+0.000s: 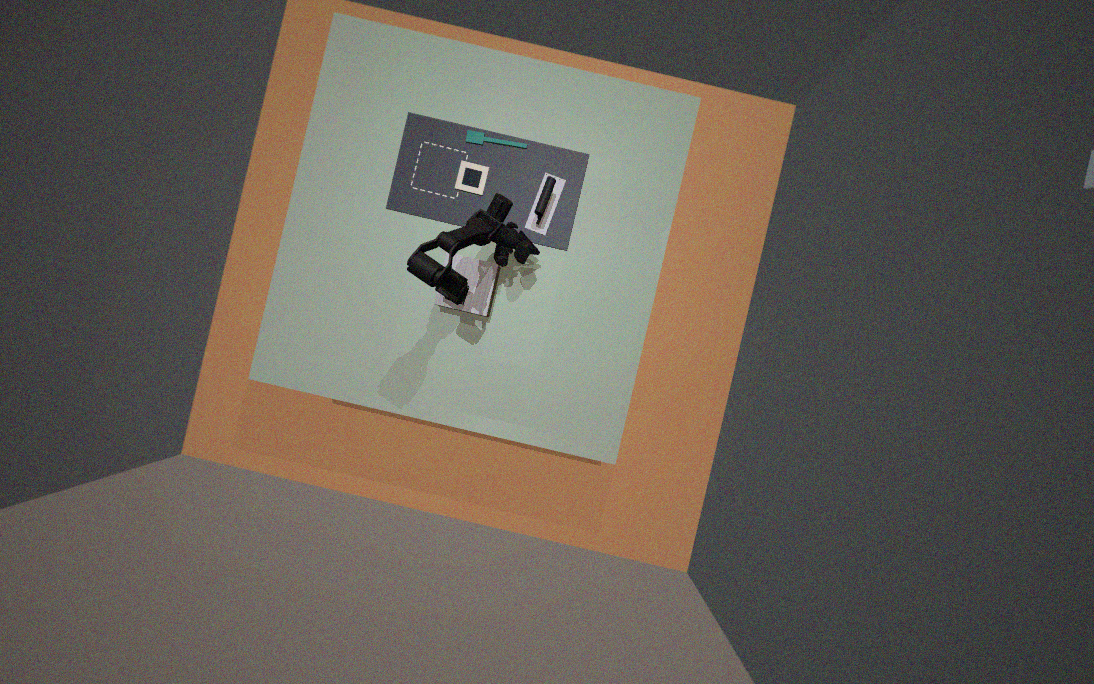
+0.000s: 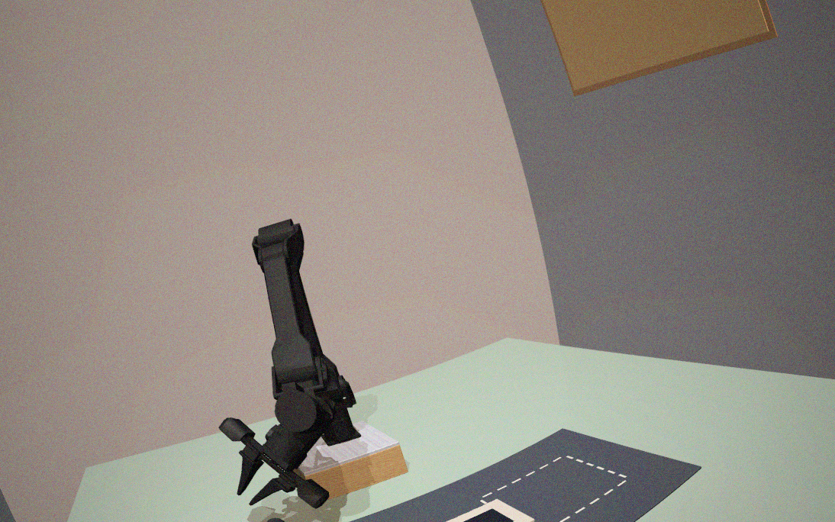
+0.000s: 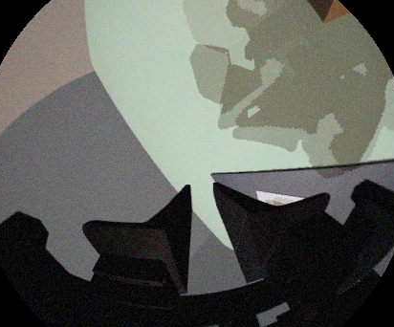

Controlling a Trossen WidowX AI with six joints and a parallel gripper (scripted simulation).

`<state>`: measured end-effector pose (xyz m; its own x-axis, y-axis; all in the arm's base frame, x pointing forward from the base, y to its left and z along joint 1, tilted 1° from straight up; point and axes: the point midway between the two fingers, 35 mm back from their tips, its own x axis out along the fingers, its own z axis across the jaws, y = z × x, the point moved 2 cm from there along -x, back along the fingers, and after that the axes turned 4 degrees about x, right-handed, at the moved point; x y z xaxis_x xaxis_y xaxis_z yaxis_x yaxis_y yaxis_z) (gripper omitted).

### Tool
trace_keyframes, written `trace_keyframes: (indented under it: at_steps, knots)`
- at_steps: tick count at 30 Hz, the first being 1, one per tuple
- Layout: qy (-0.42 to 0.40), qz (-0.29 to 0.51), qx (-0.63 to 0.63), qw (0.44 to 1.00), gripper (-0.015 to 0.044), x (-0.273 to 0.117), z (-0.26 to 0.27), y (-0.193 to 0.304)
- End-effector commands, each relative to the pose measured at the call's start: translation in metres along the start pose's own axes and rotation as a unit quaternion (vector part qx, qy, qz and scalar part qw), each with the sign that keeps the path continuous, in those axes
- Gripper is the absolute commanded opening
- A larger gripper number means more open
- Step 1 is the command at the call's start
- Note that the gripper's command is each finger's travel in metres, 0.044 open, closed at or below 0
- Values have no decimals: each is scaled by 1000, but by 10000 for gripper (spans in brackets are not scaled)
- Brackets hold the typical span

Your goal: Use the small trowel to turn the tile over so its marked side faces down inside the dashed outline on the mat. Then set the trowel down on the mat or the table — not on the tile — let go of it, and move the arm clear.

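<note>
The tile (image 1: 472,177) (image 2: 501,504), cream with a dark centre square facing up, lies flat on the dark mat (image 1: 398,199) (image 2: 667,462). Its left edge overlaps the right side of the dashed outline (image 1: 421,142) (image 2: 565,456). A teal tool (image 1: 474,136) with a small flat blade and thin handle lies at the mat's far edge. A raised black handle (image 1: 544,197) is over a pale plate (image 1: 557,191) (image 3: 277,197) at the mat's right. I cannot tell which is the trowel. My gripper (image 1: 531,254) (image 2: 245,498) (image 3: 201,188) is slightly open and empty, above the table beside the mat's near edge.
The arm's base block (image 2: 369,468) stands just behind the mat's near edge on the pale green table top (image 1: 347,297). Arm shadows fall around the block. A brown panel (image 2: 660,39) shows high up in the exterior view.
</note>
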<state>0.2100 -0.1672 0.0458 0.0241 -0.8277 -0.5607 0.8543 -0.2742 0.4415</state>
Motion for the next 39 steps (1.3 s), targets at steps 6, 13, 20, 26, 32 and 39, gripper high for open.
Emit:
trace_keyframes:
  at_steps: [6, 13, 20, 26, 32, 39]
  knots:
    - [0, 0, 0, 1000, 100, 0, 0, 0]
    - [0, 0, 0, 1000, 0, 0, 0, 0]
    - [0, 0, 0, 1000, 0, 0, 0, 0]
    - [0, 0, 0, 1000, 0, 0, 0, 0]
    - [1, 0, -3, 1000, 153, 0, 0, 0]
    - [28, -8, -108, 994, 270, 1, -6, 15]
